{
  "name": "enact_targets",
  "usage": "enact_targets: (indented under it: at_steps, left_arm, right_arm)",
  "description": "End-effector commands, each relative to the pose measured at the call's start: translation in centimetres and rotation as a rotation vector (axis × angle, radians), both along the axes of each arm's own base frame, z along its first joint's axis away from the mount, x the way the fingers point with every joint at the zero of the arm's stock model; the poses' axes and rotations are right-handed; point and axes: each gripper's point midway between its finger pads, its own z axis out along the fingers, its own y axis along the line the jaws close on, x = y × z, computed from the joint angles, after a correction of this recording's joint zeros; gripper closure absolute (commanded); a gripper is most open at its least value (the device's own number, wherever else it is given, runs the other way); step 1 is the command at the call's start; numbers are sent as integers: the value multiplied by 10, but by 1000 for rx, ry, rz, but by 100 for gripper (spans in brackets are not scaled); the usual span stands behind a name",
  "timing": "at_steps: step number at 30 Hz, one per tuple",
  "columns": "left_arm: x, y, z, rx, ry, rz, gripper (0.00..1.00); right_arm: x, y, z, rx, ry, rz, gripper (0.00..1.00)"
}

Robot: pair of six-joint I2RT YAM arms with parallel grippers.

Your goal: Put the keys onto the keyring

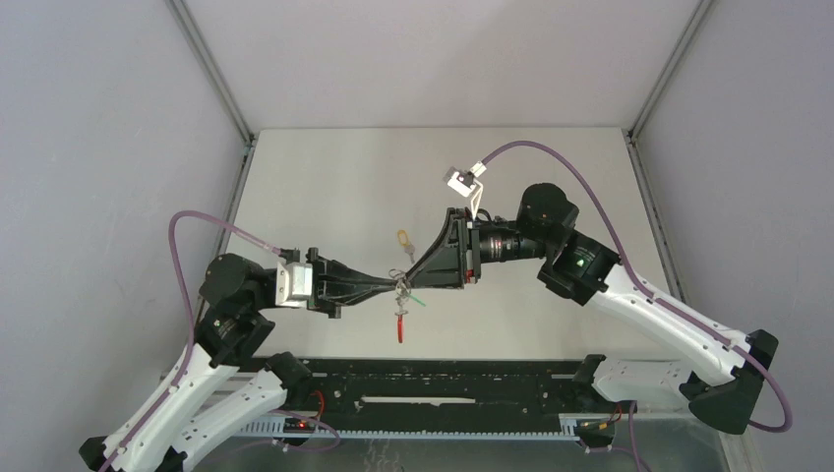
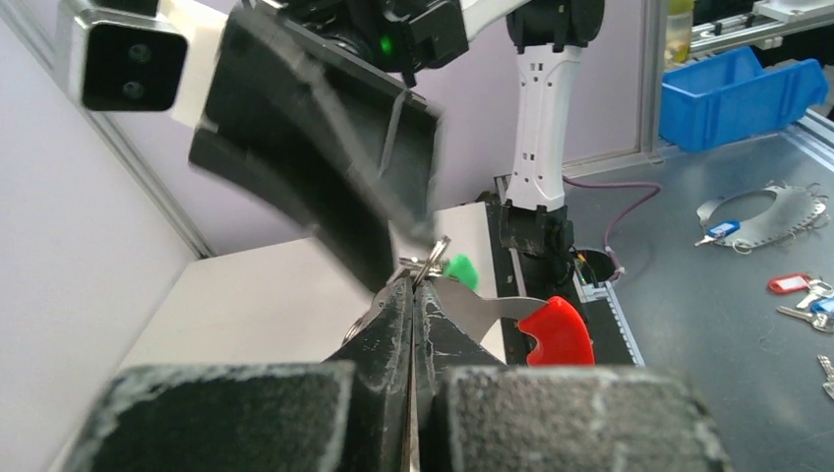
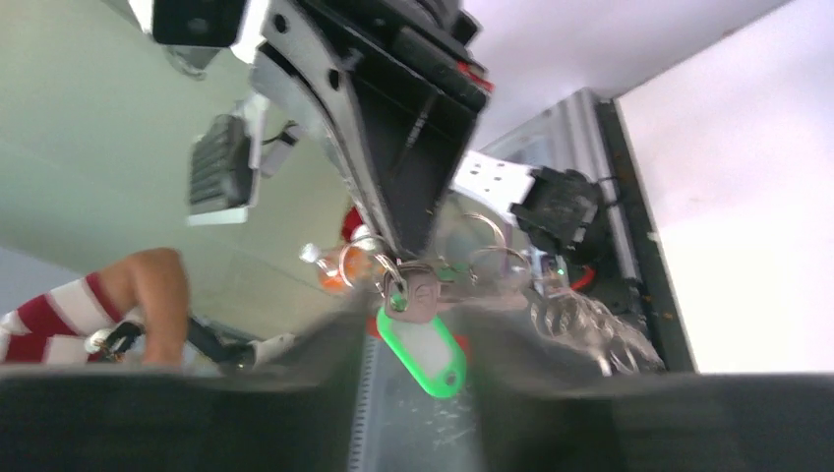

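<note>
My left gripper (image 1: 391,285) is shut on the keyring (image 1: 399,295) and holds it above the table, its red curved section (image 1: 400,329) hanging down. In the left wrist view my left gripper (image 2: 414,285) pinches the keyring's grey metal (image 2: 482,305), with the red section (image 2: 558,331) to the right. My right gripper (image 1: 413,276) meets it tip to tip and is partly open at the green key (image 1: 417,301). In the blurred right wrist view the right gripper (image 3: 418,307) has the green key (image 3: 425,349) hanging at its tips. The yellow-orange key (image 1: 403,237) lies on the table behind.
A black rail (image 1: 443,379) runs along the table's near edge between the arm bases. Grey walls close in the table on three sides. Beyond the table a blue bin (image 2: 733,93) and spare keys (image 2: 802,295) sit on a grey bench.
</note>
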Motion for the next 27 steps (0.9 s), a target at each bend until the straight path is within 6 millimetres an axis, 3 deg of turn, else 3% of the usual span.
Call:
enact_targets:
  at_steps: [1,2,5,8,13,17,20,27]
  left_arm:
    - [23,3,8,-35,19,137,100]
    - [29,4,10,-45,38,169,100]
    - [46,7,8,-63,86,260,100]
    - [61,10,6,-77,111,339,100]
    - [76,14,11,-97,123,416,100]
    - [75,13,16,-105,115,405,100]
    - [75,14,19,-111,111,410,100]
    - [74,15,21,-118,105,407,100]
  right_arm:
    - [8,-22,30,29,-163,-134,8]
    - [15,-28,31,13,-202,-189,1]
    - [32,-45,29,-44,-316,-366,0]
    - [41,-48,15,-129,-421,-487,0]
    - [44,-33,-6,-248,-583,-563,1]
    - [51,-21,-24,-323,-634,-576,11]
    - [53,-11,-32,-345,-648,-578,19]
    - [54,9,-47,-367,-609,-573,27]
